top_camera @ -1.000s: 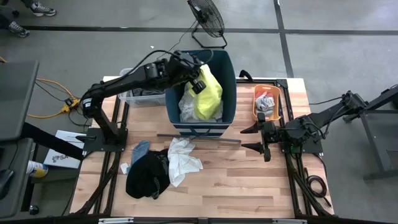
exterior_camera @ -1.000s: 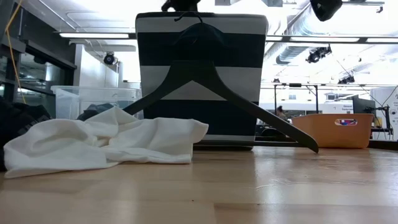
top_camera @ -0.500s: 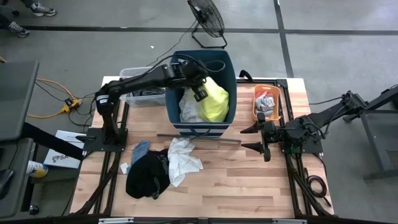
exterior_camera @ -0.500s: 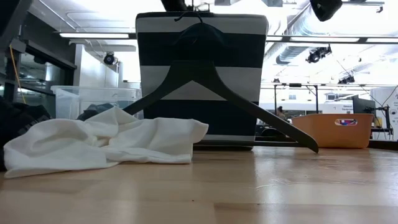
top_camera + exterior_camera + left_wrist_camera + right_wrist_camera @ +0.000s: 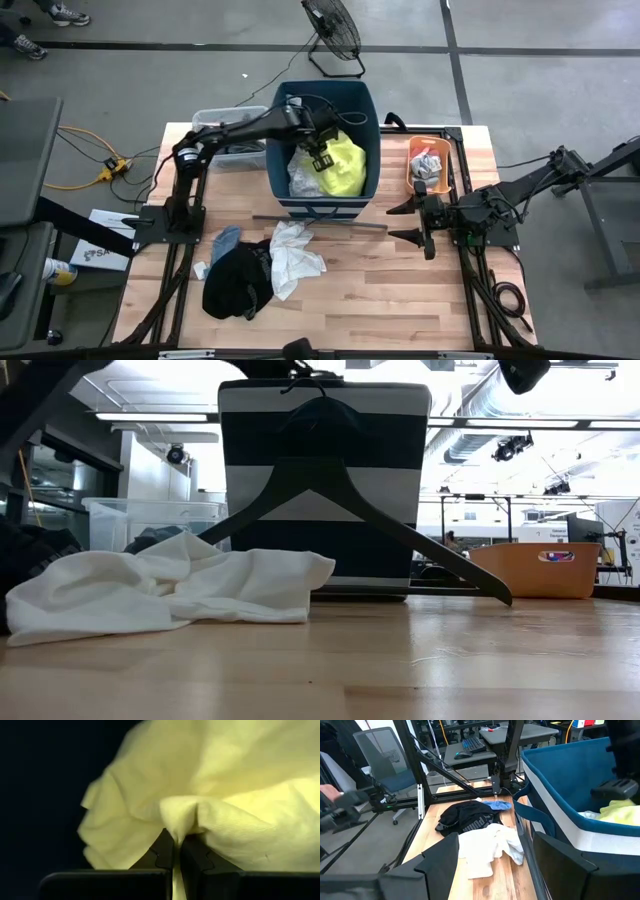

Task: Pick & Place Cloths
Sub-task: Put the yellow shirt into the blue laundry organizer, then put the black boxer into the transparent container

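Observation:
My left gripper (image 5: 322, 155) reaches down into the tall dark-blue bin (image 5: 372, 120) and is shut on the neon-yellow shirt (image 5: 346, 168). The shirt sits inside the bin beside a white cloth (image 5: 302, 180). On the table near the bin lie a white garment (image 5: 296, 256), black clothes (image 5: 238, 282) and a blue piece (image 5: 226, 240). My right gripper (image 5: 412, 222) waits open at the table's right, level, holding nothing. My left gripper pinches a raised fold of the yellow shirt (image 5: 181, 815) between its two fingertips (image 5: 165, 851). The fingers slant down into the bin from its left side. The rest of the shirt bunches loosely around and beyond the fingers, inside the bin.
A dark hanger (image 5: 352, 510) leans against the bin's near wall. An orange tub (image 5: 430, 168) with small pieces stands right of the bin, and a clear plastic box (image 5: 222, 150) stands left of it. Bare wood lies toward the near edge.
My left gripper, still shut on the yellow shirt, has tipped downward and sunk into the bin, shifting a little toward its near wall. The shirt, which hung above the bin's rim, has gone down with it and now bunches inside the bin.

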Available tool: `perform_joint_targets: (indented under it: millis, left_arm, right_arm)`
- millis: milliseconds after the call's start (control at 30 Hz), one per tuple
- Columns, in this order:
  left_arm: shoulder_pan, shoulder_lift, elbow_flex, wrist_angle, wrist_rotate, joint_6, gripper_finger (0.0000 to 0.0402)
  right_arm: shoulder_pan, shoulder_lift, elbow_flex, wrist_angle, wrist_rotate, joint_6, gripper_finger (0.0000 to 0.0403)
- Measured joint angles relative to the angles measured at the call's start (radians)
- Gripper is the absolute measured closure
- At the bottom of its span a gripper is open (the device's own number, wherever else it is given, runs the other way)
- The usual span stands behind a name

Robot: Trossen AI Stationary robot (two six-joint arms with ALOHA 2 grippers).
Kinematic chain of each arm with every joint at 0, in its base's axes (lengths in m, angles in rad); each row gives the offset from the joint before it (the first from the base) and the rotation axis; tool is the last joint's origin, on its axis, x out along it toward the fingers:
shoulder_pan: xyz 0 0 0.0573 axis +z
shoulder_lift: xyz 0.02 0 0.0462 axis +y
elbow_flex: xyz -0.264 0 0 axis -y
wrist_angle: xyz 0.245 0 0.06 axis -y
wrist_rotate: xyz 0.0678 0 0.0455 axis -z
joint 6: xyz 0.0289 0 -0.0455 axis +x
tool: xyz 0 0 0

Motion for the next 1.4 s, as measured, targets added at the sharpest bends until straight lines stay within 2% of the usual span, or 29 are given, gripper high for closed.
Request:
perform_joint_targets:
  millis: [300, 367, 633, 733, 833, 1100, 1200, 1400]
  left_arm:
    - [-0.001, 0.043, 0.000, -0.016, 0.045, 0.004, 0.0396]
    - [-0.001, 0.043, 0.000, -0.014, 0.045, 0.004, 0.0385]
    - [-0.001, 0.043, 0.018, -0.037, 0.051, 0.050, 0.0271]
    - [-0.001, 0.043, 0.084, -0.100, 0.072, 0.054, 0.0231]
    - [-0.002, 0.043, 0.171, -0.177, 0.073, 0.059, 0.0207]
    - [-0.012, 0.040, 0.477, -0.414, 0.074, 0.060, 0.0198]
    - [-0.027, -0.039, 0.427, -0.422, 0.085, 0.057, 0.0198]
    - [-0.078, -0.129, 0.424, -0.547, 0.079, -0.042, 0.0198]
  right_arm:
    - [0.000, 0.000, 0.000, 0.001, 0.000, 0.000, 0.0156]
    - [0.000, 0.000, 0.000, 0.000, 0.000, 0.000, 0.0156]
    - [0.000, 0.000, 0.000, 0.000, 0.000, 0.000, 0.0156]
    - [0.000, 0.000, 0.000, 0.000, 0.000, 0.000, 0.0156]
    - [0.000, 0.000, 0.000, 0.000, 0.000, 0.000, 0.0156]
    - [0.000, 0.000, 0.000, 0.000, 0.000, 0.000, 0.0156]
    - [0.000, 0.000, 0.000, 0.001, 0.000, 0.000, 0.0156]
    - [0.000, 0.000, 0.000, 0.000, 0.000, 0.000, 0.0156]
